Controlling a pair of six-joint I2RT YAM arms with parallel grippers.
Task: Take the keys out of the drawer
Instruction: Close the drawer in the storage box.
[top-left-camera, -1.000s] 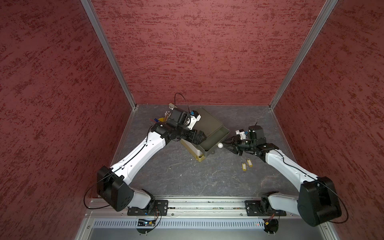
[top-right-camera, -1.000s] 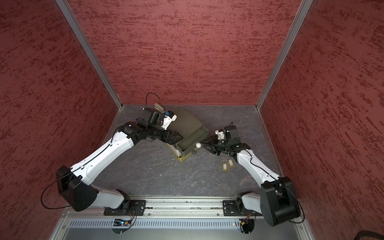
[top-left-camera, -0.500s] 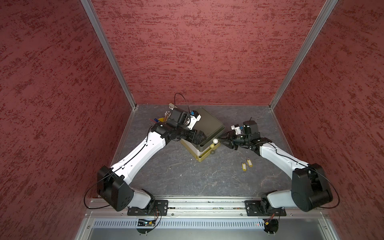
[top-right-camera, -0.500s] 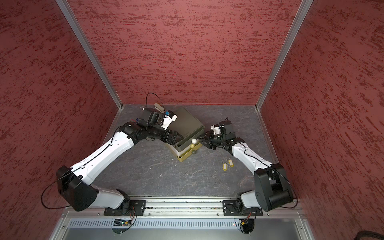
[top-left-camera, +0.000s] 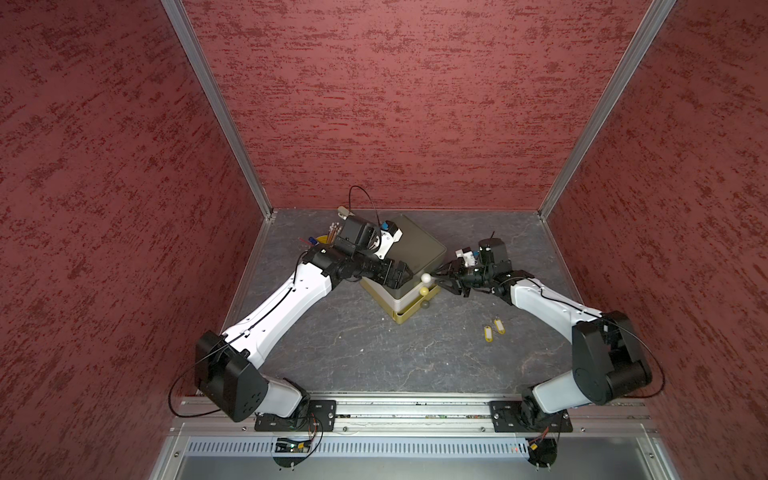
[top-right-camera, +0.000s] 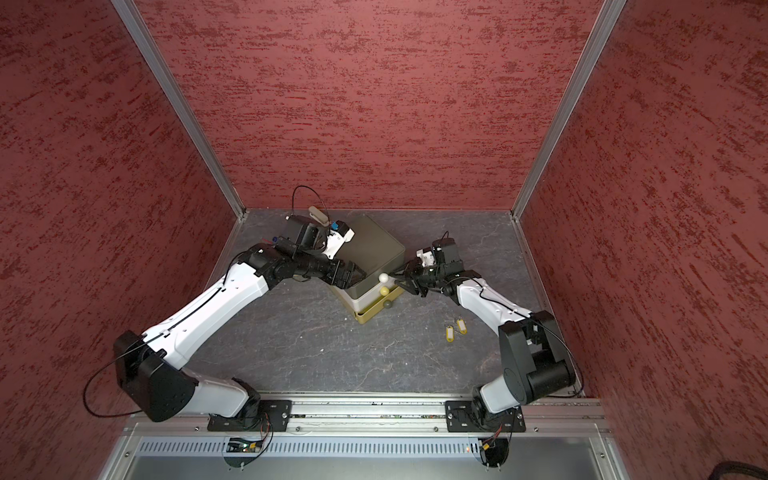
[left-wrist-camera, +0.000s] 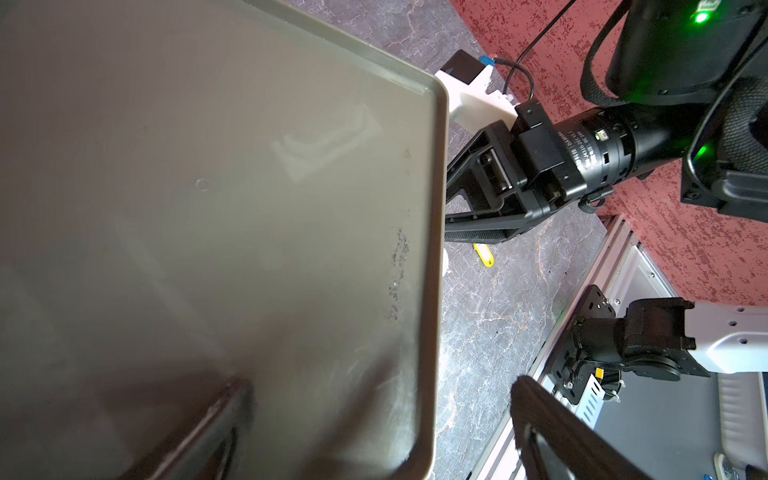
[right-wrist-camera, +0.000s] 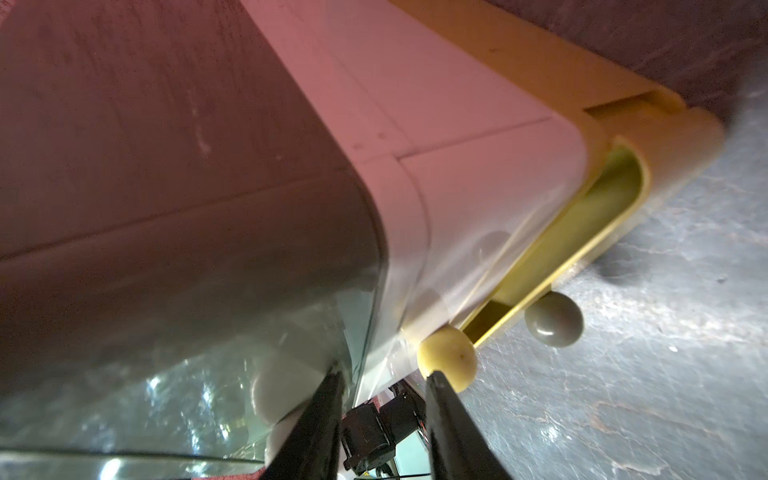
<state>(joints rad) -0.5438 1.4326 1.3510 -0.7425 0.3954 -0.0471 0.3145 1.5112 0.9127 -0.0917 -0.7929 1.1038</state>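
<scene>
Since two yellow-tagged keys (top-left-camera: 488, 333) lie flat on the table (top-left-camera: 374, 357) beside my right forearm (top-left-camera: 544, 299), nearly parallel, long axes running toward the back wall (top-left-camera: 415, 124), I judge they are already out of the drawer unit (top-left-camera: 417, 251). My right gripper (top-left-camera: 439, 280), narrowly parted and empty, hovers at the white knob (top-left-camera: 425, 277); the top drawer is pushed shut, so I should back away. Across the unit, my left gripper (top-left-camera: 401, 277) gapes wide, straddling its top corner.

keys (top-left-camera: 488, 333) (top-left-camera: 499, 326): 2, yellow-tagged | drawers (right-wrist-camera: 187, 257) (right-wrist-camera: 490, 195) (right-wrist-camera: 598, 208): 3 | knobs (right-wrist-camera: 270, 386) (right-wrist-camera: 446, 357) (right-wrist-camera: 555, 318): 3

Two keys (top-left-camera: 488, 333) front-right of drawer unit (top-left-camera: 415, 249)
</scene>
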